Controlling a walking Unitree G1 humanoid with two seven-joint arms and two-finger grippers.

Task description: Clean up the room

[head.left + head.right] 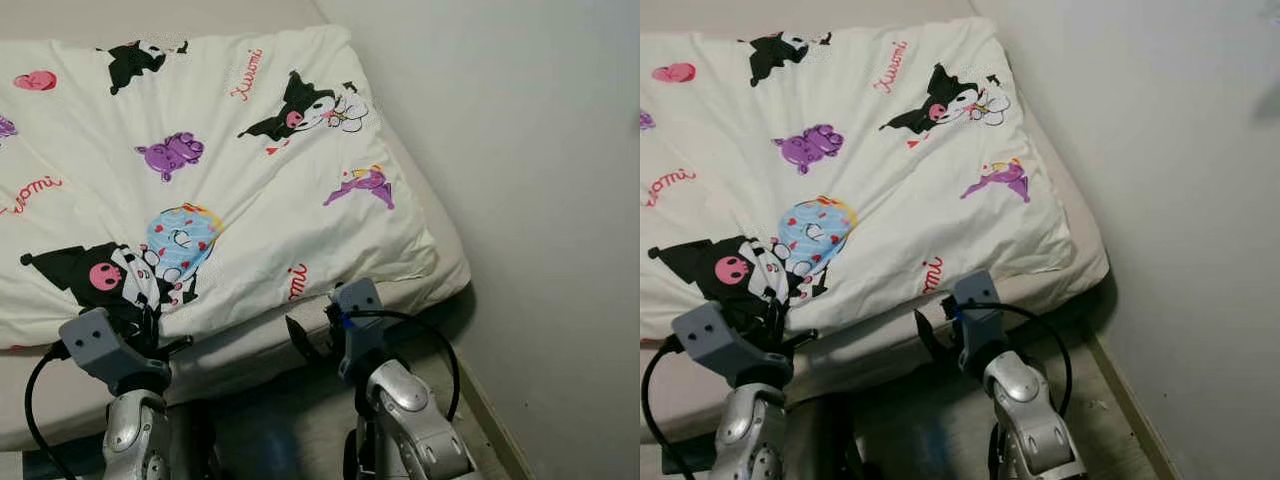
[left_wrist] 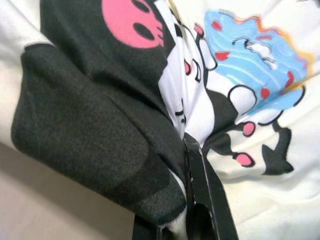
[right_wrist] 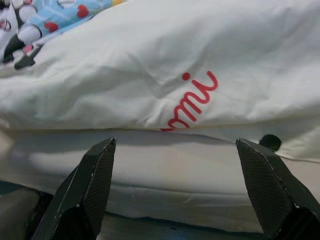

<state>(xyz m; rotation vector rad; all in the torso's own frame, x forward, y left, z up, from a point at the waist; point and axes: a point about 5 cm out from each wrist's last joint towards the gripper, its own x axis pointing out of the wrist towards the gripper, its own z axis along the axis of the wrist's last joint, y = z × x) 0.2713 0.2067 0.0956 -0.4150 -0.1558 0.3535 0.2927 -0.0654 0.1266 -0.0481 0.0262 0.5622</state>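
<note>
A white duvet (image 1: 220, 190) printed with black, purple and blue cartoon figures lies spread over the bed. My left gripper (image 1: 150, 325) is at its near edge, shut on a fold of the fabric over the black figure with the pink skull; in the left wrist view its fingers (image 2: 197, 190) pinch the cloth. My right gripper (image 3: 175, 145) is open, level with the beige mattress (image 3: 165, 175) side just below the duvet's hem with the red lettering. It holds nothing. In the left eye view the right gripper (image 1: 315, 335) sits at the bed's near edge.
The beige mattress (image 1: 445, 250) pokes out past the duvet at the right corner. A plain wall (image 1: 540, 200) runs close along the bed's right side, with a baseboard (image 1: 490, 415) and a narrow strip of dark floor (image 1: 290, 430) in front of me.
</note>
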